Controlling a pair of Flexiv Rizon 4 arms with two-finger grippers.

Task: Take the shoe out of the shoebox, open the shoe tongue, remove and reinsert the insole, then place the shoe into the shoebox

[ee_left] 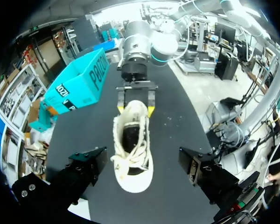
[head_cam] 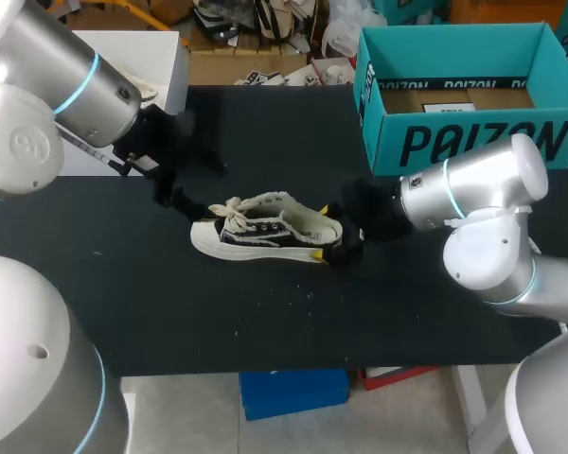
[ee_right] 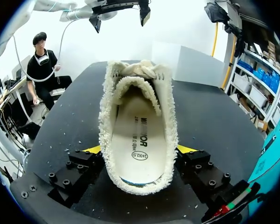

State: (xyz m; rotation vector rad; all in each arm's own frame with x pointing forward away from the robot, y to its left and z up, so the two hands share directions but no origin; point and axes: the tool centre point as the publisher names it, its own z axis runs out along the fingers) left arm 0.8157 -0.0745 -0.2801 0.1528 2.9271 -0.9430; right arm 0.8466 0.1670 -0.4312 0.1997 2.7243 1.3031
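Observation:
A cream and black low sneaker (head_cam: 265, 230) lies on its sole in the middle of the black table (head_cam: 123, 303), toe toward my left arm. My right gripper (head_cam: 333, 233) is at its heel, one yellow-tipped finger against each side of the frayed collar, shut on the shoe (ee_right: 107, 121). The white insole (ee_right: 139, 135) lies flat inside. My left gripper (head_cam: 185, 180) hovers open just past the toe, touching nothing. In the left wrist view the shoe (ee_left: 133, 144) lies ahead between the wide-spread fingers of the left gripper (ee_left: 140, 163), with the right gripper (ee_left: 136, 109) at its far end.
The teal shoebox (head_cam: 473, 142) stands open at the back right, its floor bare but for a paper slip. A white box (head_cam: 166, 66) sits at the back left corner. Small crumbs dot the table in front of the shoe.

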